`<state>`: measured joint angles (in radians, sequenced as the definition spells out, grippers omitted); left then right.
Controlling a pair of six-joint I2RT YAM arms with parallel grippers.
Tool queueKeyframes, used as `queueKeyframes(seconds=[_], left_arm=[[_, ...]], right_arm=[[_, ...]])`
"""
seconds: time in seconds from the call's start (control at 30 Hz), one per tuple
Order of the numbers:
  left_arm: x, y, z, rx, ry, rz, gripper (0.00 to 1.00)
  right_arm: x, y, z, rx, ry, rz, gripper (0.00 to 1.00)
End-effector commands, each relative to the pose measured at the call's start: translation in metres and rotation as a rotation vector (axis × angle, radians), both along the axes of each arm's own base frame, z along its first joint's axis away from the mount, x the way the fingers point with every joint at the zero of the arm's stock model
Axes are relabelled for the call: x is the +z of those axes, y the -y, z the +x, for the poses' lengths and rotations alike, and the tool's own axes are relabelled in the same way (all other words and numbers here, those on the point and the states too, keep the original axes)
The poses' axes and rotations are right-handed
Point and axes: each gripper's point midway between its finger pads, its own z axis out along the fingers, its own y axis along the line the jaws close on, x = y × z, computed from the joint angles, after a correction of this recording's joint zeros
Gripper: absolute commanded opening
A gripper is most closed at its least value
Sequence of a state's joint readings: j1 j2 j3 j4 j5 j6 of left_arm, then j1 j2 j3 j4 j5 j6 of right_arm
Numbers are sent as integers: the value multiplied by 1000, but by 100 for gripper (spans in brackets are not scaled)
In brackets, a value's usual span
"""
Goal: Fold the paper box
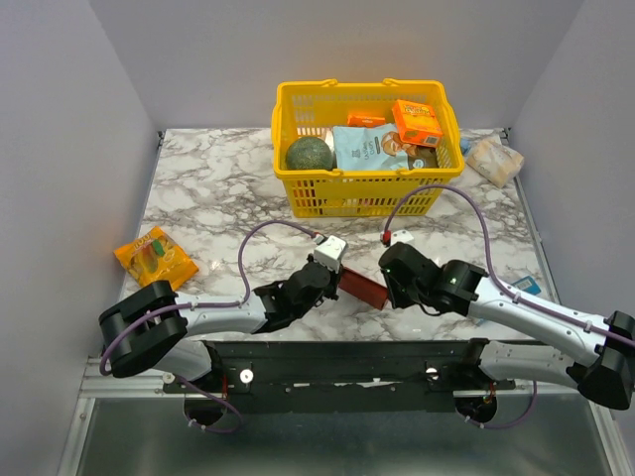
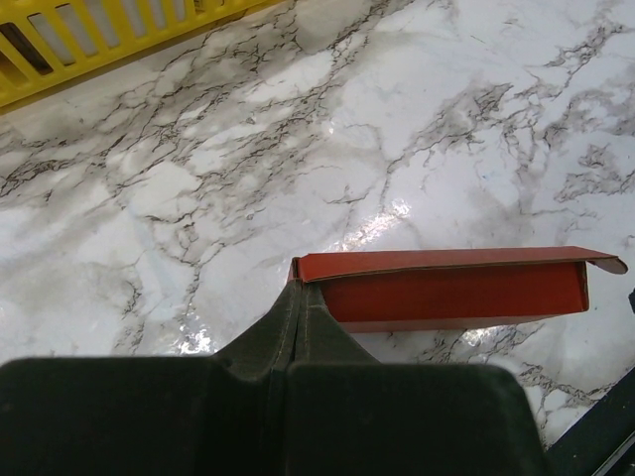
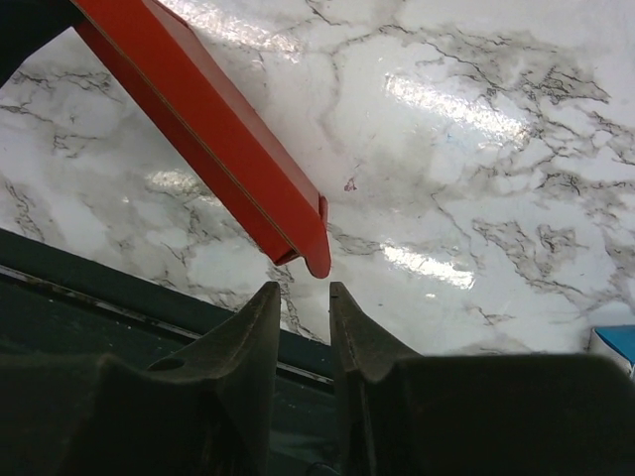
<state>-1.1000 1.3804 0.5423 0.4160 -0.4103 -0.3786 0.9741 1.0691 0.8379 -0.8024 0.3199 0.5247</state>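
The paper box [image 1: 363, 289] is a long, flat, bright red carton near the table's front edge, between my two grippers. In the left wrist view the box [image 2: 446, 288] runs to the right, with a small flap sticking out at its far end. My left gripper [image 2: 298, 290] is pressed shut on the box's left end corner; it also shows in the top view [image 1: 335, 281]. In the right wrist view the box [image 3: 198, 129] slants down from the upper left, and its rounded end flap hangs just in front of my right gripper [image 3: 301, 290]. That gripper is slightly open and empty; it also shows in the top view [image 1: 389, 290].
A yellow basket [image 1: 288, 129] full of groceries stands at the back centre. An orange snack packet [image 1: 154, 256] lies at the left. A pale wrapped pack [image 1: 494, 159] lies at the back right and a blue item [image 1: 526, 286] by the right arm. A dark mounting rail [image 1: 347, 357] runs along the near edge.
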Motion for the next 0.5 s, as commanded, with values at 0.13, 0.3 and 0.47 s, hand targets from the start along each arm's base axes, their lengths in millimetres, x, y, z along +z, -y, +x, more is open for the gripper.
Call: queueKeyframes(seconds=[0.13, 0.3, 0.47], left_arm=[[-76, -46, -29, -14, -158, 282, 0], [-77, -46, -29, -15, -161, 285, 0], [-75, -46, -29, -15, -159, 288, 0]], right_arm=[[-5, 2, 8, -27, 23, -33, 31], [-5, -2, 11, -27, 29, -28, 27], [-12, -2, 10, -34, 12, -42, 21]])
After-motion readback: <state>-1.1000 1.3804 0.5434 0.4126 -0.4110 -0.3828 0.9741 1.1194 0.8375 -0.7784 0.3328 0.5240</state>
